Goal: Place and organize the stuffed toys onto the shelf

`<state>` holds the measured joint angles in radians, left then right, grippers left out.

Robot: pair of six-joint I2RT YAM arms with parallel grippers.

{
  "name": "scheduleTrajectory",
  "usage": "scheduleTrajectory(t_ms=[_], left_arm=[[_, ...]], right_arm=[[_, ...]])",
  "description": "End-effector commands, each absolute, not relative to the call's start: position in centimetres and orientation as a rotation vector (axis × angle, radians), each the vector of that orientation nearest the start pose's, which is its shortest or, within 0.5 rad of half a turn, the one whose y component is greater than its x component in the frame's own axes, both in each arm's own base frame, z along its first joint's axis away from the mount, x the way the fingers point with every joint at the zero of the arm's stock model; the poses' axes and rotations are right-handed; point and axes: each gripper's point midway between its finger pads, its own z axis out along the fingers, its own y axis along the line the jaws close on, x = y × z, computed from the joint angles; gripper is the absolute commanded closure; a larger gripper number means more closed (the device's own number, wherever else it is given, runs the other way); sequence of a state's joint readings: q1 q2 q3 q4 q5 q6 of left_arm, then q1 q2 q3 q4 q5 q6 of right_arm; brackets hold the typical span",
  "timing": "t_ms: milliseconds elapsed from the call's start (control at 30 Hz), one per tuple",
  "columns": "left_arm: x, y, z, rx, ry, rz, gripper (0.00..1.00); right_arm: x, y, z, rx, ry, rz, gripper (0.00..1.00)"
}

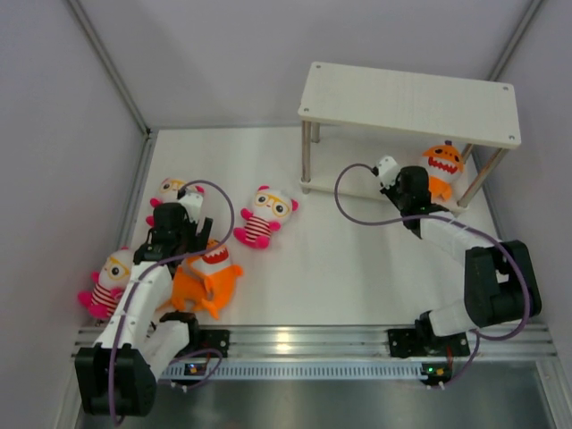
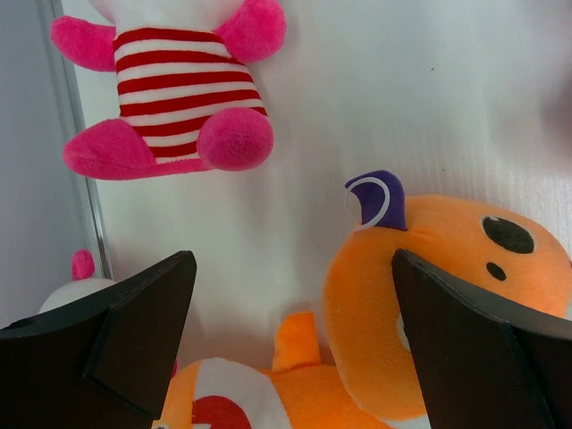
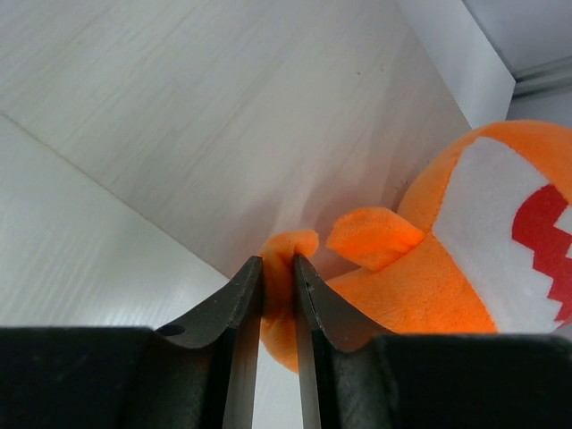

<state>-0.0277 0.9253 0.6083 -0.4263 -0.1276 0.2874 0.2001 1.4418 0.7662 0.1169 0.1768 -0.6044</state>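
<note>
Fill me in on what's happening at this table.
The right gripper is shut on a fin of an orange shark sitting on the lower board of the shelf. The left gripper hangs open over a second shark lying on the table. Three striped dolls lie on the table too, not yet shelved.

table: white, matte, faint grain, seen from above | left wall, back wall, right wall: plain pale grey panels enclosing the table | corner struts: thin grey metal, slanting where panels meet | rail: silver slotted aluminium along the table's near edge | edge strip: grey, between table and left wall
</note>
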Motion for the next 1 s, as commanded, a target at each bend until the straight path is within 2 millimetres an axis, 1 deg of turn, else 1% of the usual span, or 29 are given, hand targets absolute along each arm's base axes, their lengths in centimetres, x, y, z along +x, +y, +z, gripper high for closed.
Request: scheduleTrajectory(t_ms=[0,100,133,167,233,300,333,367,400,467,500,567,600,633,667,700,733,767,800,867,900,933,967], left_arm=[[26.6,2.3,11.3,0.328,2.307,0.267,0.02],[26.6,2.3,11.3,0.331,2.308,0.264,0.02],[26.6,2.3,11.3,0.330,2.308,0.266,0.02],[26.7,2.3,11.4,0.330,2.305,0.266,0.02],[26.6,2.3,11.4,0.332,2.306,0.267,0.02],[26.6,2.3,11.3,0.332,2.308,0.267,0.02],[26.5,2.3,11.2,0.334,2.312,0.265,0.02],[26.6,2.3,11.3,0.331,2.308,0.264,0.02],[26.6,2.3,11.2,0.333,2.309,0.265,0.02],[26.5,2.3,11.2,0.331,2.312,0.266,0.02],[26.6,2.3,11.3,0.330,2.308,0.266,0.02],[26.6,2.3,11.2,0.331,2.311,0.266,0.02],[26.6,2.4,11.2,0.333,2.312,0.271,0.02],[26.6,2.4,11.3,0.333,2.311,0.275,0.02],[26.6,2.5,11.4,0.333,2.310,0.281,0.02],[26.7,2.6,11.6,0.337,2.308,0.290,0.02],[26.7,2.6,11.8,0.340,2.311,0.291,0.02],[26.8,2.7,12.2,0.343,2.307,0.295,0.02],[27.0,2.6,13.4,0.358,2.300,0.298,0.02],[27.3,2.6,14.7,0.389,2.304,0.297,0.02],[26.6,2.6,15.2,0.427,2.340,0.297,0.02],[27.3,2.2,17.5,0.446,2.311,0.276,0.02],[27.1,1.7,18.3,0.476,2.321,0.245,0.02]], right_arm=[[40.4,3.0,12.2,-0.879,1.962,-0.431,0.79],[40.4,2.7,12.0,-0.896,1.951,-0.448,0.71],[40.4,2.6,12.2,-0.897,1.947,-0.450,0.66],[40.4,2.5,12.1,-0.893,1.949,-0.457,0.64],[40.4,2.2,12.5,-0.885,1.934,-0.478,0.59],[40.4,2.0,13.0,-0.872,1.926,-0.491,0.49],[40.4,2.0,13.3,-0.865,1.922,-0.488,0.40],[40.3,2.2,13.6,-0.863,1.913,-0.483,0.37],[40.1,2.9,14.6,-0.867,1.879,-0.477,0.34],[40.0,4.1,15.8,-0.876,1.826,-0.465,0.30],[39.6,5.4,16.6,-0.887,1.786,-0.438,0.29],[39.2,6.8,17.6,-0.900,1.743,-0.411,0.24],[38.9,7.7,18.7,-0.897,1.711,-0.400,0.19],[38.7,8.2,19.2,-0.893,1.696,-0.395,0.18],[38.4,8.6,19.4,-0.902,1.695,-0.387,0.13],[38.1,9.7,20.5,-0.905,1.672,-0.368,0.12],[37.9,10.3,21.0,-0.909,1.665,-0.354,0.12],[37.4,10.8,20.8,-0.932,1.680,-0.336,0.12],[36.9,12.3,21.9,-0.924,1.656,-0.292,0.12],[36.3,13.7,22.6,-0.895,1.657,-0.226,0.11],[35.7,15.0,23.1,-0.903,1.640,-0.188,0.10],[35.4,15.6,23.4,-0.896,1.634,-0.165,0.08],[35.0,16.3,23.5,-0.895,1.628,-0.143,0.08]])
